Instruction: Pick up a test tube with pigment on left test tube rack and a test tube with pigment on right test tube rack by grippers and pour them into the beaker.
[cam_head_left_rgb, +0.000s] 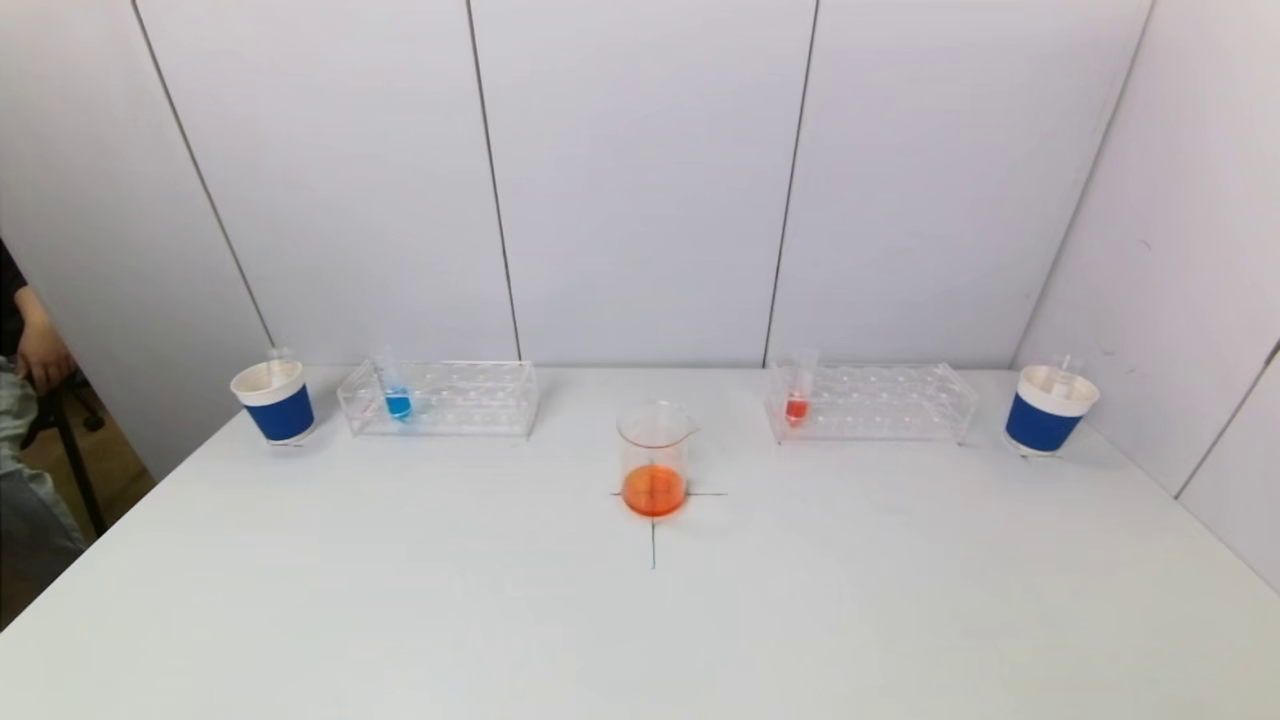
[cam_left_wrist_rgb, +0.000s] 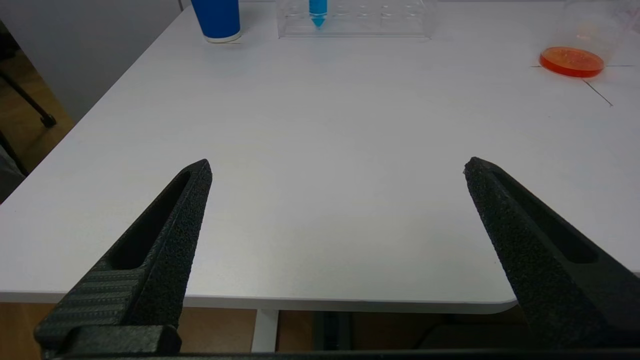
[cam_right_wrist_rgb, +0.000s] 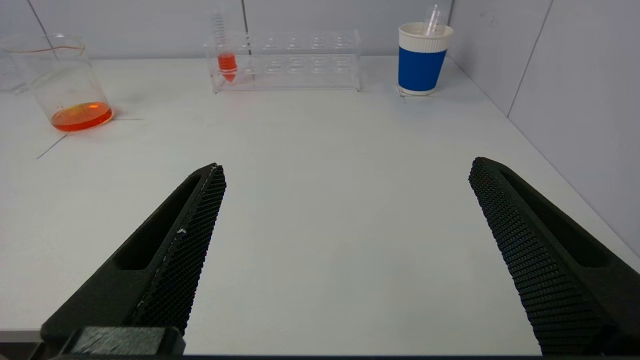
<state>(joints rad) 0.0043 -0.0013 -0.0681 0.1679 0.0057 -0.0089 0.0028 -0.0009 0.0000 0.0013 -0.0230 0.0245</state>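
So the glass beaker (cam_head_left_rgb: 654, 460) stands in the middle of the white table (cam_head_left_rgb: 640, 620), on a black cross mark (cam_head_left_rgb: 653, 530), with orange liquid at its bottom. To the beaker's left and a bit farther back is the left test tube rack (cam_head_left_rgb: 440, 397), which holds a tube of blue pigment (cam_head_left_rgb: 397, 392) at its outer end. To the beaker's right is the right test tube rack (cam_head_left_rgb: 870, 401), with a tube of red pigment (cam_head_left_rgb: 798, 395) at the end nearest the beaker. Past each rack stands a blue paper cup (one (cam_head_left_rgb: 275, 401) on the left, one (cam_head_left_rgb: 1048, 409) on the right).

Both claws hang over the near table edge, well apart from the beaker. The left gripper (cam_left_wrist_rgb: 337, 167) has its fingers spread wide and holds nothing. The right gripper (cam_right_wrist_rgb: 347, 167) is the same, wide apart and empty.
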